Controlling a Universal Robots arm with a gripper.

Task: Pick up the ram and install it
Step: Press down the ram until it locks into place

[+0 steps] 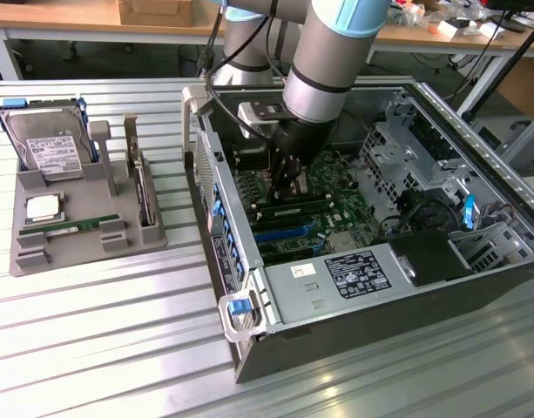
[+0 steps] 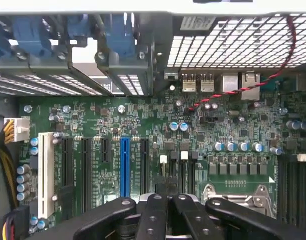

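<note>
Gripper [image 1: 288, 187] closed, low over motherboard [image 2: 143, 130], ram [image 1: 70, 229] well apart in tray [image 1: 84, 248]

I see the open computer case [image 1: 371, 261] lying on the slatted table [image 1: 101, 348], with the parts tray [image 1: 84, 218] beside it toward the exterior view's left. In that tray, a hard drive [image 1: 50, 144] stands at the back, a processor chip [image 1: 42, 207] lies before it, and a ram stick [image 1: 75, 227] lies nearest the front. My gripper [image 1: 288, 187] hangs inside the case, just over the motherboard [image 1: 310, 213].

I count 1 ram [image 1: 72, 228] stick, 1 hard drive [image 1: 50, 144], 1 processor chip [image 1: 43, 207], 1 computer case [image 1: 476, 261].
</note>
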